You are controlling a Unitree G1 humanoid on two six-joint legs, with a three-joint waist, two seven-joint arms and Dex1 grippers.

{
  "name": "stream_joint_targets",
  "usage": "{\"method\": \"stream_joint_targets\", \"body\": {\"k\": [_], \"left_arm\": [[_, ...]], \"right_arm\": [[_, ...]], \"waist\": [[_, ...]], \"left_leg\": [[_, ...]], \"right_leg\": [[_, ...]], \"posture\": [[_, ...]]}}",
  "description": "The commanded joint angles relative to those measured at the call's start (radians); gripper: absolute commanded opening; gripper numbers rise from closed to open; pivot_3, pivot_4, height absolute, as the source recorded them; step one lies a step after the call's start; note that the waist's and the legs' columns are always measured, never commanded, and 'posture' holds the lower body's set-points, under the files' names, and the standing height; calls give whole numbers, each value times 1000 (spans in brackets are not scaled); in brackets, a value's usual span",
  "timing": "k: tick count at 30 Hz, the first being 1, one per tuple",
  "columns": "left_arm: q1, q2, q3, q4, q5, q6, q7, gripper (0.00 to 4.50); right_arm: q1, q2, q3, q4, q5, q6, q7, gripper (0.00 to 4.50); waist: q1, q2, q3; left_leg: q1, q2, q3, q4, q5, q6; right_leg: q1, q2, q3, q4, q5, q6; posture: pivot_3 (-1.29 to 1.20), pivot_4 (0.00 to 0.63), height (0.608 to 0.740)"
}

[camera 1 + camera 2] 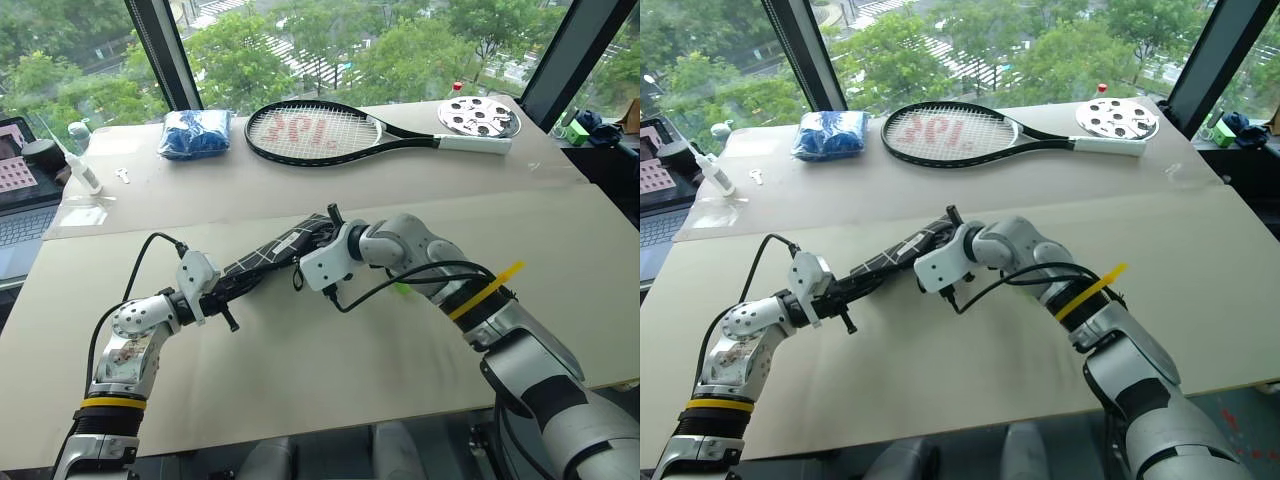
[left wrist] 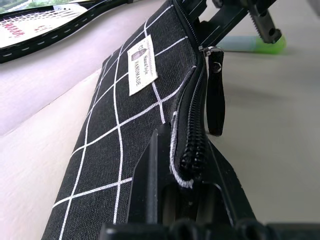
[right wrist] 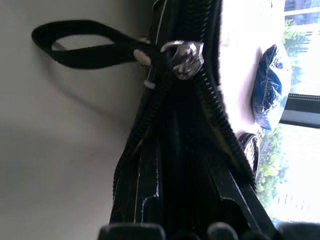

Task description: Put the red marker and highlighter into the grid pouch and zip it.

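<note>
We note the counter (image 1: 300,360) carrying a tennis racket (image 1: 320,132) at the far side, a blue cloth bundle (image 1: 195,134) beside it, and a perforated round disc (image 1: 478,117) by the racket handle. The grid pouch (image 1: 268,258) is held off the counter between both arms. Left tool (image 1: 222,290) is clamped tight on the pouch's near end. Right tool (image 1: 322,228) grips the far end, jaws partly closed. Zipper gapes; pull strap (image 2: 215,97) dangles. Pouch contents unseen. The highlighter (image 2: 252,45) lies on the counter behind.
</note>
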Motion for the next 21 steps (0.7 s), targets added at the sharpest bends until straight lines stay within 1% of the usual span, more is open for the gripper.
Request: {"method": "stream_joint_targets", "body": {"k": [1, 4, 6, 8, 9, 10, 11, 13, 14, 16, 18, 21], "left_arm": [[-5, 4, 20, -46, -20, -4, 2, 0], [-1, 4, 19, -48, -20, -3, 2, 0], [-8, 0, 16, -51, -19, 1, 6, 0], [-10, 0, 15, -53, -19, 2, 7, 0], [-9, 0, 15, -54, -19, 2, 7, 0], [-8, 0, 16, -55, -19, 2, 7, 0], [-7, 1, 17, -56, -19, 3, 7, 0], [-5, 3, 19, -56, -20, 4, 7, 0], [-3, 4, 20, -58, -20, 5, 8, 0], [2, 4, 21, -61, -20, 6, 9, 0], [8, 4, 22, -64, -20, 6, 11, 0], [13, 3, 23, -68, -21, 7, 15, 0]], "right_arm": [[-31, -38, 9, 74, -35, -111, -74, 455], [-5, -4, 14, 68, 2, -176, -78, 455], [18, 25, 0, 61, 50, -157, -37, 455], [37, 42, -40, 42, 123, -101, 23, 1452], [44, 47, -58, 32, 151, -75, 48, 1660], [57, 49, -83, 7, 208, -46, 95, 1971], [57, 50, -113, -6, 244, -17, 113, 2383], [51, 48, -175, -24, 326, 83, 182, 3043], [50, 29, -196, -38, 365, 90, 221, 3329], [38, -1, -266, -56, 435, 135, 248, 3329], [48, -47, -357, -115, 555, 218, 314, 3329], [113, -123, -460, -228, 720, 365, 414, 3329]], "waist": [[-2, 0, 0], [-6, 0, 0], [-13, 0, 0], [-20, 0, 0], [-23, 0, 0], [-24, 0, 0], [-24, 0, 0], [-23, 0, 0], [-22, 0, 0], [-20, 0, 0], [-18, 0, 0], [-10, 0, 0]], "left_leg": [[0, 0, 0, 0, 0, 0], [1, 0, 0, -1, 0, 0], [1, 0, 0, -1, 0, 0], [1, 1, 0, -1, 0, 0], [1, 1, 0, -1, 0, 0], [1, 1, 0, -1, 0, 0], [1, 1, 0, -1, 0, 0], [1, 1, -1, -1, 0, 0], [1, 1, -1, -1, 0, 0], [1, 1, -1, -1, 0, 0], [1, 0, -1, -1, 0, 0], [0, 0, -1, -1, 0, 0]], "right_leg": [[0, 0, 0, 0, 0, 0], [0, 0, 0, 0, 0, 0], [0, 0, 0, 0, 0, 0], [0, 0, 0, 0, 0, 0], [0, 0, 0, 0, 0, 0], [0, 0, 0, 0, 0, 0], [0, 0, 0, 0, 0, 0], [0, 0, 0, 0, 0, 0], [0, 0, 0, 0, 0, 0], [0, 0, 0, 0, 0, 0], [0, 0, 0, 0, 0, 0], [0, 0, 0, 0, 0, 0]], "posture": [[0, 150, 740], [0, 150, 740], [0, 150, 740], [0, 150, 740], [0, 150, 740], [0, 150, 740], [0, 150, 740], [0, 150, 740], [0, 150, 740], [0, 150, 740], [0, 150, 740], [0, 150, 740]]}}
